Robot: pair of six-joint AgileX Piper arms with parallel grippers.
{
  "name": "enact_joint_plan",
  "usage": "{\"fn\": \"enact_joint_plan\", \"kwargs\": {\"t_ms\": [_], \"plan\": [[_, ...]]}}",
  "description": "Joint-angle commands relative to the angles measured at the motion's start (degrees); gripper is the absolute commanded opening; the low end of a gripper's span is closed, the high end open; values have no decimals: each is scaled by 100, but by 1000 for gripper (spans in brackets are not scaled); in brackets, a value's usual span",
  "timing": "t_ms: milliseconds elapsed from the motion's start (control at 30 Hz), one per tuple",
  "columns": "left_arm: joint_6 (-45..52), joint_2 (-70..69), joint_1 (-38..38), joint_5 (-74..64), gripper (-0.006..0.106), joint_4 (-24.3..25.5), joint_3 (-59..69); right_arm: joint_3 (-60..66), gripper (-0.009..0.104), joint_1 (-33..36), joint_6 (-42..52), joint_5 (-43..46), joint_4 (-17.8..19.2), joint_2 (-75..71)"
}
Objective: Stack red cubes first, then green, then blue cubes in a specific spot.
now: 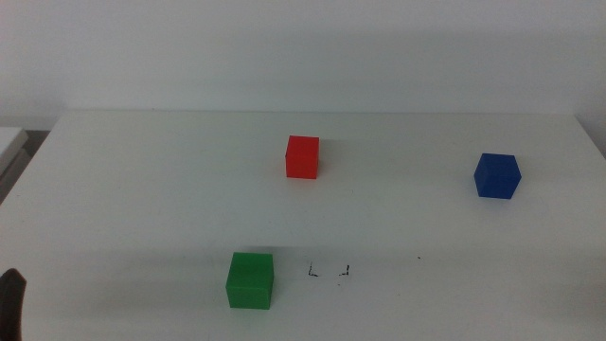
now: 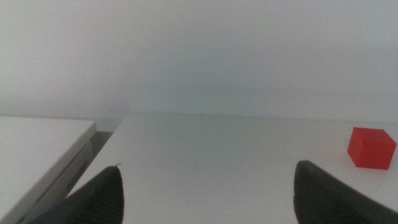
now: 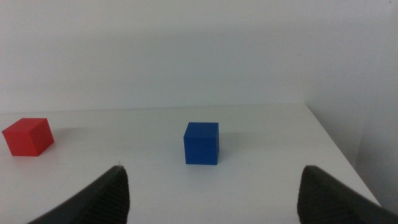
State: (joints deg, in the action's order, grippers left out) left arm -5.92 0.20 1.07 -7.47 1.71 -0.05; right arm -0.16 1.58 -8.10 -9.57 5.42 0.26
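Observation:
The red cube (image 1: 303, 156) sits at the middle back of the white table. The blue cube (image 1: 497, 175) is at the right. The green cube (image 1: 250, 279) is near the front, just left of the spot (image 1: 329, 273) outlined by black corner marks. All cubes stand apart and the spot is bare. My left gripper (image 1: 11, 303) waits at the bottom left edge; its wrist view shows it open (image 2: 208, 167), with the red cube (image 2: 371, 148) far off. My right gripper (image 3: 212, 168) is open and out of the middle view. It faces the blue cube (image 3: 201, 142), with the red cube (image 3: 27, 136) off to one side.
A tiny black dot (image 1: 419, 257) lies right of the spot. A second white surface (image 1: 9, 142) adjoins the table on the left, separated by a gap (image 2: 102, 134). The table's right edge (image 3: 336, 143) runs near the blue cube.

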Motion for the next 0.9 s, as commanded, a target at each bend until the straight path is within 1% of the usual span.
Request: {"fn": "enact_joint_plan", "kwargs": {"t_ms": [0,67,133,233,300,333,433,467,533,633,733,833,867], "plan": [[-7,-20,6,-50,93,-133,-19,16,93,7,19,57,24,-26],[-7,472,6,-759,93,-372,-532,16,93,7,19,57,24,-26],[-7,1384,6,-2071,93,-723,-1461,16,93,7,19,57,24,-26],[514,2797,6,-3118,93,-1088,-2893,16,93,7,19,57,24,-26],[592,3661,6,-3587,93,-1171,-3653,16,93,7,19,57,24,-26],[592,4117,6,-3747,93,-1314,-4021,16,93,7,19,57,24,-26],[592,5422,-85,-3961,93,-1632,-4927,16,93,7,19,57,24,-26],[592,5748,-185,-3988,93,-1633,-5223,16,93,7,19,57,24,-26],[419,6516,-614,-3988,93,-1474,-5804,16,93,7,19,57,24,-26],[-554,7519,-1287,-4152,93,-878,-6644,16,93,7,19,57,24,-26],[-966,8571,-1935,-4284,93,-375,-7557,16,93,7,19,57,24,-26],[-1682,9523,-2404,-4706,93,2,-8522,16,93,7,19,57,24,-26],[-1666,9772,-2521,-4708,93,3,-8752,16,93,7,19,57,24,-26]]}}
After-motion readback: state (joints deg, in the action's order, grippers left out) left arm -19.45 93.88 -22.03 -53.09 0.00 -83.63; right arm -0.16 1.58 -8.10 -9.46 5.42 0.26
